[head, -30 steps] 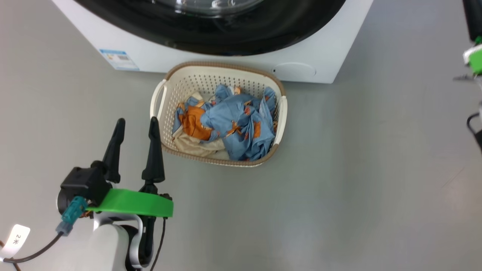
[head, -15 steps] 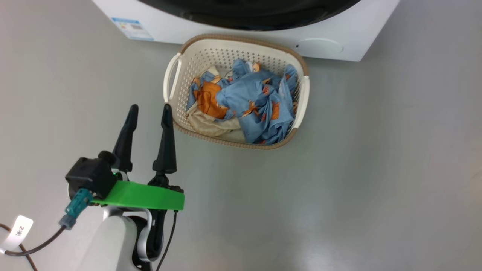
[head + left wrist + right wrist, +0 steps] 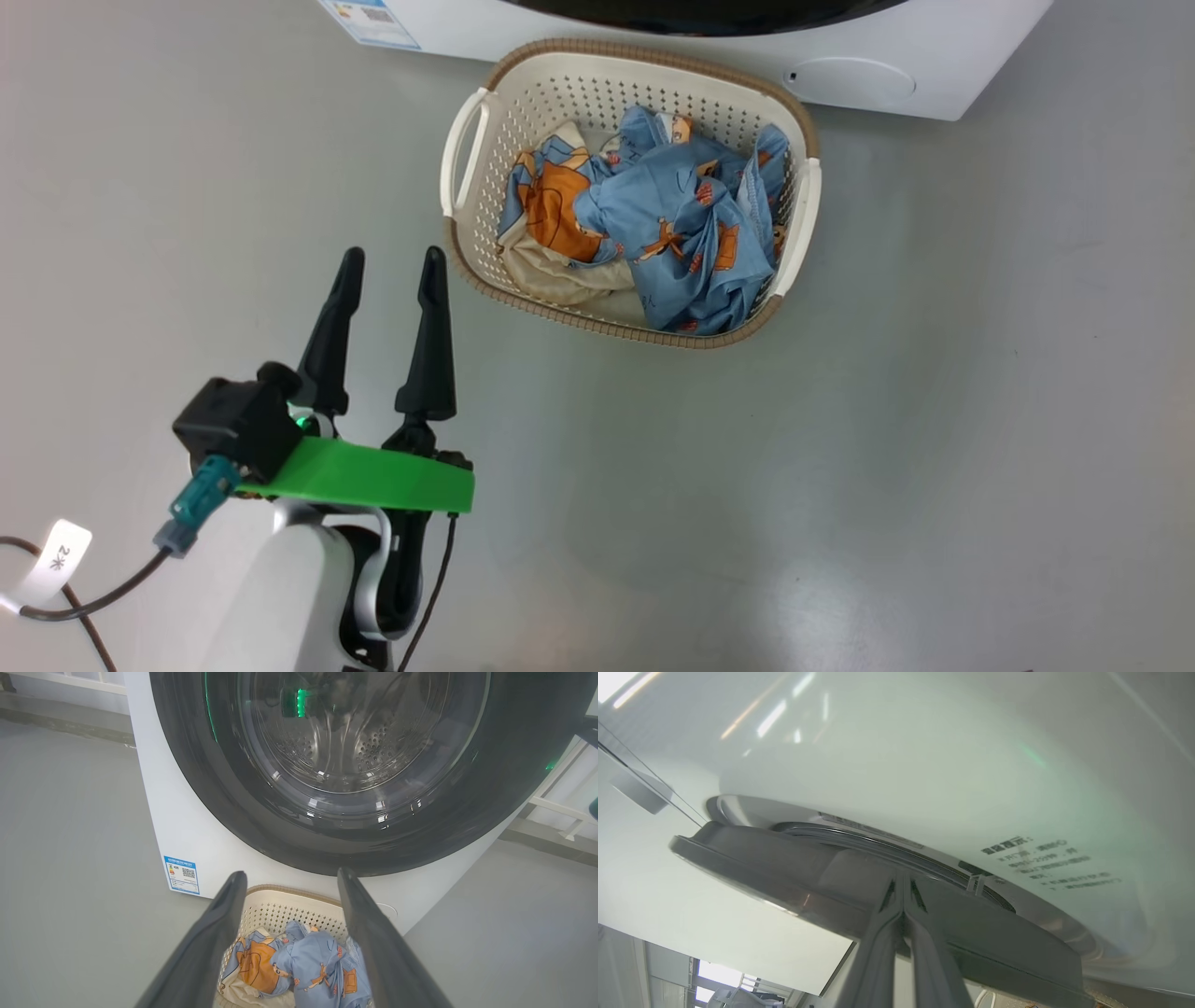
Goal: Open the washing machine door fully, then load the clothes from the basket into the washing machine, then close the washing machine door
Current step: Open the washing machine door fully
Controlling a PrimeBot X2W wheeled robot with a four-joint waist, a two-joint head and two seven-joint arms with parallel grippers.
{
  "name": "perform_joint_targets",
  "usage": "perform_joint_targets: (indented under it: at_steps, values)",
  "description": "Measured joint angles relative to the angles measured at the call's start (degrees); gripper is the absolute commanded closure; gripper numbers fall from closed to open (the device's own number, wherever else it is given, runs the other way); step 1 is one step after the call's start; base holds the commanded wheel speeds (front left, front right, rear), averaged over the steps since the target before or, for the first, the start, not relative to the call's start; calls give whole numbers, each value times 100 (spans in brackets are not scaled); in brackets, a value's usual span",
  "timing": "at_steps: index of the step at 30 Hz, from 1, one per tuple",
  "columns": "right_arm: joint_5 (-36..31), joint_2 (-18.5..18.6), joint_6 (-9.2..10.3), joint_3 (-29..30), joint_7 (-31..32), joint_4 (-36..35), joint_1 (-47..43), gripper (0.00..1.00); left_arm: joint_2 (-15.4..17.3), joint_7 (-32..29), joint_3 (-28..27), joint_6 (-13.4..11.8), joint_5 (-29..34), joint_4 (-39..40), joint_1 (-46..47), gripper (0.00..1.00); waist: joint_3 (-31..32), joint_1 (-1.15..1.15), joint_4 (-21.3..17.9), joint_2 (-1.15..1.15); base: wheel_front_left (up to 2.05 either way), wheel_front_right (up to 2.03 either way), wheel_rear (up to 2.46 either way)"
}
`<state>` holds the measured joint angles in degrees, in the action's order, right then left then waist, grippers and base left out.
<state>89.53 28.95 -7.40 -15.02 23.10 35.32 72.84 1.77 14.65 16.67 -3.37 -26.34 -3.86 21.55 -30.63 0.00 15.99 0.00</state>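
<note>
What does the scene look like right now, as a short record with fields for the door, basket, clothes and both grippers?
washing machine door: not swung open, glass facing the left wrist camera
basket: upright on the floor, in front of the washing machine
clothes: in the basket, blue bear-print pieces over a cream piece
left gripper: open, holding nothing, near the basket's left side
right gripper: shut, fingertips at the door's edge
loading: not begun
</note>
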Motion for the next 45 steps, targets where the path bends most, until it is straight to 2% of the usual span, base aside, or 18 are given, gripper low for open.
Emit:
perform_joint_targets:
  at_steps: [13,26,45]
  values:
    - [90,-86,0,-42,280,482,571,100,-3,0,130,-69,-122,18,85,0,-100,0,153,0,0,0,0]
    - [-23,-76,1,-283,513,611,638,100,-5,0,115,-93,-225,45,80,0,-15,0,259,0,0,0,0]
    - [250,-198,1,-355,868,316,-832,100,-7,0,-59,-38,40,-126,-283,0,888,0,237,0,0,0,0]
